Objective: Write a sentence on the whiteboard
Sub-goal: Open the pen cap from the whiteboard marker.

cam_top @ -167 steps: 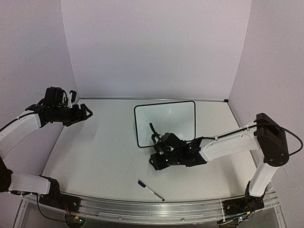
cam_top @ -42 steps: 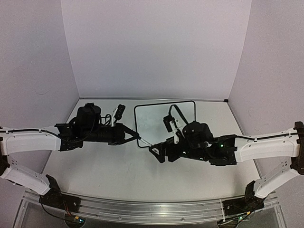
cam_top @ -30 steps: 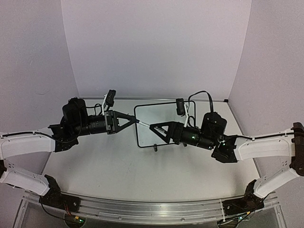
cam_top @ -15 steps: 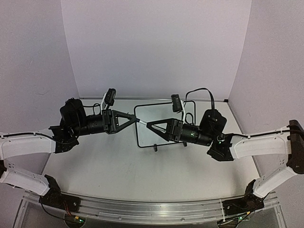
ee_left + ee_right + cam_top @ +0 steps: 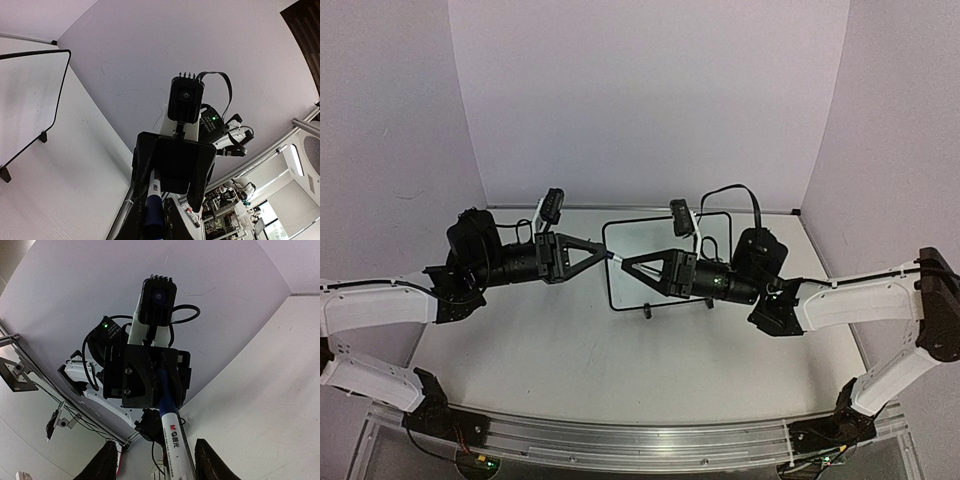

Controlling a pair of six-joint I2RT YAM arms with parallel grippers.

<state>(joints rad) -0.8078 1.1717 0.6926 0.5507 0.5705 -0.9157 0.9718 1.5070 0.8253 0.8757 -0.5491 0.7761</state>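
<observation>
marker [image 5: 616,258] lies 9-to-3 in mid-air, left gripper [image 5: 608,255] clenched on its blue end, right gripper [image 5: 626,264] unclenched around the white end without contact; blank whiteboard [image 5: 645,238] stands just beyond both at 1 o'clock, right arm [image 5: 860,300] nearer.

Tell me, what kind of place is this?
Probably a robot lab's test booth: plain pale walls around a table, left arm and right arm on a metal rail, and cluttered equipment behind in the left wrist view.
</observation>
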